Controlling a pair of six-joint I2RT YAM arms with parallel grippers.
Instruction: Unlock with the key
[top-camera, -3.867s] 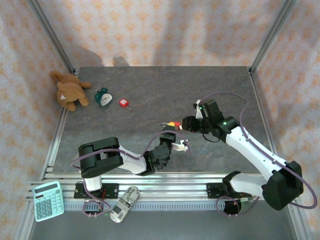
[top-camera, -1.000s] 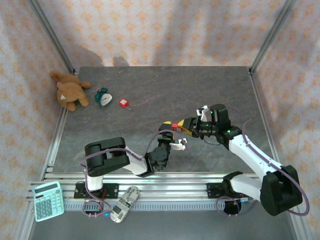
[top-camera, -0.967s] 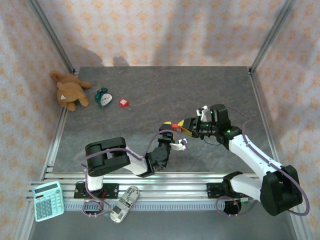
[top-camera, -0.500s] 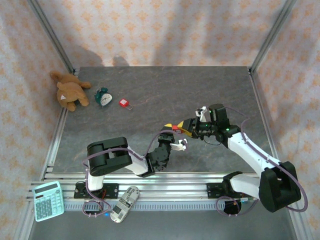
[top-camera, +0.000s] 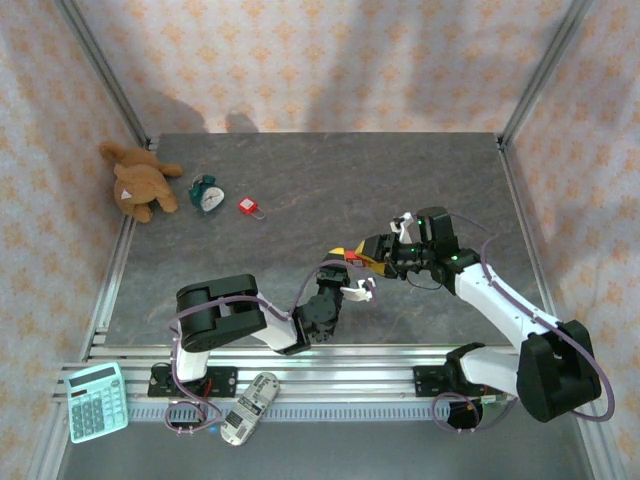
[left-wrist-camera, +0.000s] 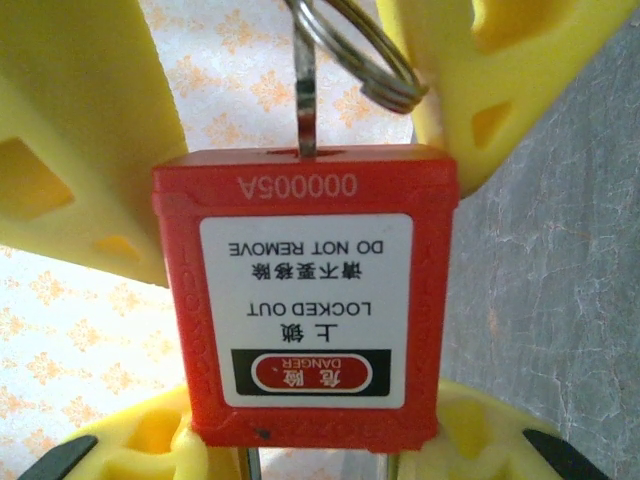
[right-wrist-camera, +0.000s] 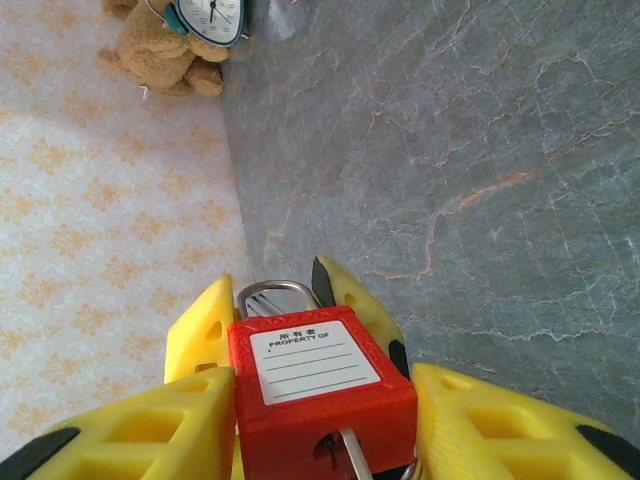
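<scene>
The left elbow (top-camera: 222, 310) has slid toward 3 o'clock. From above, we find the padlock (top-camera: 351, 257) over the middle of the table (top-camera: 300, 180). Left wrist: the left gripper (left-wrist-camera: 310, 445) clamps its shackle end, key (left-wrist-camera: 305, 95) inserted at 12 o'clock. Right wrist: the right gripper (right-wrist-camera: 325, 425) straddles it, grip unclear. Next, we reckon: pinch and turn the key.

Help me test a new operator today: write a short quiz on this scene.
1. True or false: the key is already in the padlock.
2. Which lies nearest the teddy bear? A) calculator B) alarm clock C) remote
3. Fill in: the padlock reads DO NOT ____.
Key: 1 true; 2 B; 3 REMOVE.
</scene>
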